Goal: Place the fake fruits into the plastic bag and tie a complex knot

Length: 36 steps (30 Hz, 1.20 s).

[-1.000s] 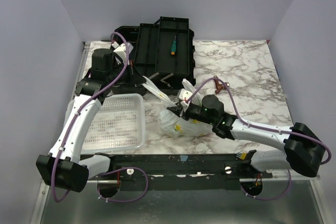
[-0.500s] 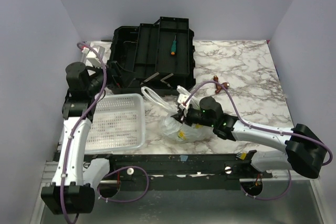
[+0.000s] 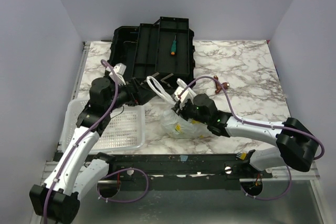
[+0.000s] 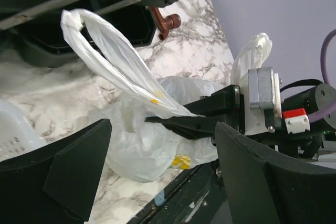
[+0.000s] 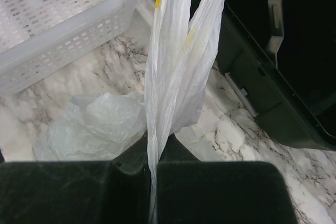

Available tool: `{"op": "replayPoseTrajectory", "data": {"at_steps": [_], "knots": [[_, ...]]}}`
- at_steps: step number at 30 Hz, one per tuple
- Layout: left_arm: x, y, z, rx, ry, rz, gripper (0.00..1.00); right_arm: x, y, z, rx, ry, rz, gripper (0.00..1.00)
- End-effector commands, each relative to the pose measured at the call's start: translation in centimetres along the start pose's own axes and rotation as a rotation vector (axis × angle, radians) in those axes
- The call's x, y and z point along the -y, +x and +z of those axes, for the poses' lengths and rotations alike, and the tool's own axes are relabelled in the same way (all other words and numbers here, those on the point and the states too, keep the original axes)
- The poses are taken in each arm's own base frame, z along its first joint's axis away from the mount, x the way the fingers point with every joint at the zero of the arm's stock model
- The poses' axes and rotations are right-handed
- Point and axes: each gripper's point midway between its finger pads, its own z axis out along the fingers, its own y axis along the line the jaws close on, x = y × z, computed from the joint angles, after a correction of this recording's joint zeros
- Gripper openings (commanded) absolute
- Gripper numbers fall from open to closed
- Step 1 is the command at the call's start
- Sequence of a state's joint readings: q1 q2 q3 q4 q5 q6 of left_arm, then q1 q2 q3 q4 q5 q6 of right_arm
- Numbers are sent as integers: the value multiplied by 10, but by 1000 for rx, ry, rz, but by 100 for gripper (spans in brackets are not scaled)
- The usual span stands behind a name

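The plastic bag [image 3: 181,124] lies crumpled on the marble, and its body [image 4: 134,140] fills the middle of the left wrist view. My right gripper [image 3: 177,107] is shut on the bag's gathered handles [image 5: 173,51], which run as one twisted strand between its jaws [image 5: 155,142]. A handle loop [image 4: 105,48] stands up toward the toolbox. My left gripper [image 3: 140,95] is open just left of that loop, its fingers [image 4: 63,166] wide apart with the bag beyond them. The fake fruits are hidden; only a yellow patch [image 4: 181,161] shows on the film. The knot is out of view.
A white perforated basket [image 3: 113,127] sits left of the bag. A black toolbox [image 3: 155,51] with a green-handled screwdriver [image 3: 172,45] stands behind. A brown hook [image 3: 220,83] lies right of the handles. A black rail [image 3: 184,163] runs along the near edge.
My left gripper opened, swung away to the far left, then came back toward the handle loop, still open. The right gripper kept hold of the handles and shifted slightly back.
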<state>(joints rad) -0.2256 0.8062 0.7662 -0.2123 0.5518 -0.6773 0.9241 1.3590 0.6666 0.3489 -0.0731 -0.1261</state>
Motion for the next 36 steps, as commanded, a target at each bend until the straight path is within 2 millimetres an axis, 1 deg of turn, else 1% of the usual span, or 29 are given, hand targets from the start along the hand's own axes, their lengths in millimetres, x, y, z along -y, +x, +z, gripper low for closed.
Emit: {"op": "replayPoseTrajectory", "data": {"at_steps": [1,2,6,7,9,12,15,16,17,18,19,23,28,31,33,36], "knots": [[2,0,23,-3,-95,-75,82,18,-7,5,-5,101,-50,1],[4,2,29,-14,-99,-72,82,18,-7,5,-6,101,-59,1],[1,5,50,-55,-171,-88,81,14,-6,7,-12,81,-100,1],[-2,6,55,-67,-201,-103,80,14,-6,8,-14,83,-113,1],[-6,9,63,-81,-233,-138,75,14,-6,10,-15,88,-129,1],[-9,13,70,-107,-259,-159,69,15,-6,13,-19,92,-149,1],[-9,17,74,-129,-275,-158,63,17,-7,14,-19,103,-164,1],[-13,18,74,-134,-301,-160,60,18,-7,15,-20,109,-168,1],[-18,20,73,-144,-335,-168,59,20,-7,15,-26,122,-173,1],[-21,19,72,-142,-354,-168,60,22,-7,15,-27,135,-172,1],[-21,18,70,-140,-366,-169,63,24,-7,16,-32,145,-178,1],[-13,14,64,-121,-359,-141,68,28,-1,17,-54,166,-188,1],[-20,18,59,-147,-417,-152,72,34,4,20,-77,195,-184,1],[-17,18,60,-163,-406,-156,74,34,3,20,-75,198,-180,1],[-15,22,65,-182,-384,-161,76,30,1,19,-67,179,-178,1],[-18,32,72,-229,-384,-186,77,29,-3,20,-57,171,-181,1]]}}
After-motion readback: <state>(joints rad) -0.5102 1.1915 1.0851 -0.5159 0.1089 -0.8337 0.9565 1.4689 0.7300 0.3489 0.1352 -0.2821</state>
